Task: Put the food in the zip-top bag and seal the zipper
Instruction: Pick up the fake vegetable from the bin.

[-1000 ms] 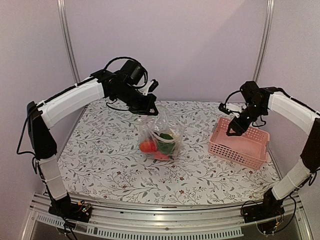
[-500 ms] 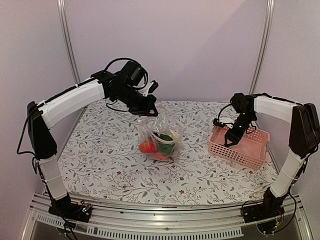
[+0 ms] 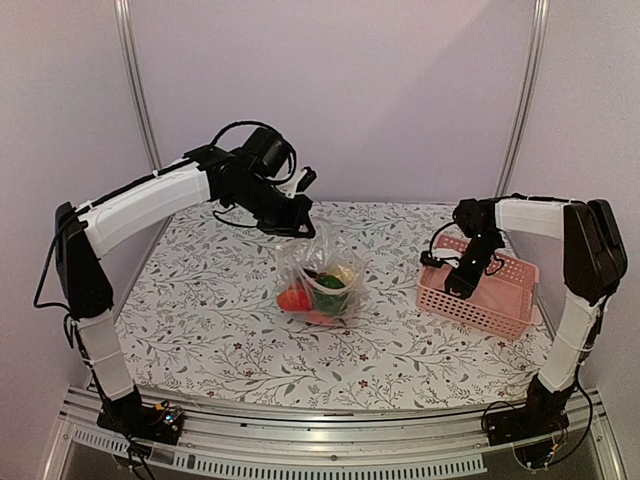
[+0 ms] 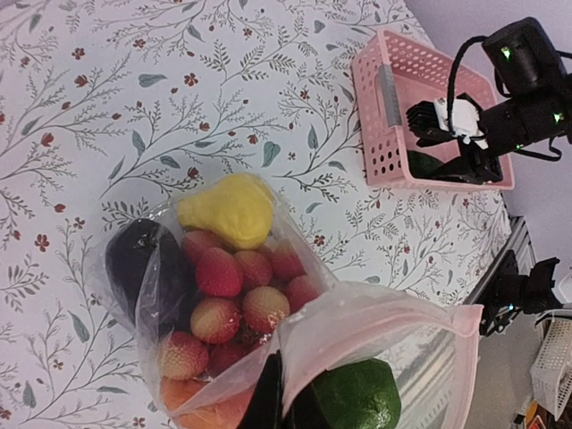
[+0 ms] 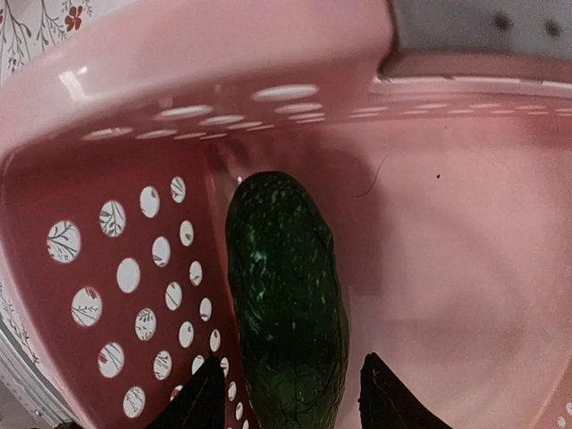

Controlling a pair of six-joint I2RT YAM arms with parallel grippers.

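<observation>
My left end effector is clamped shut on the mouth edge of the zip-top bag, which hangs at the middle of the counter holding food. A single pinch may let the mouth sag closed. At right, inside the pink basket, my right end effector stands half open astride the cucumber, not gripping. A finger may snag the perforated wall beside it, or the rounded skin may slip.
</observation>
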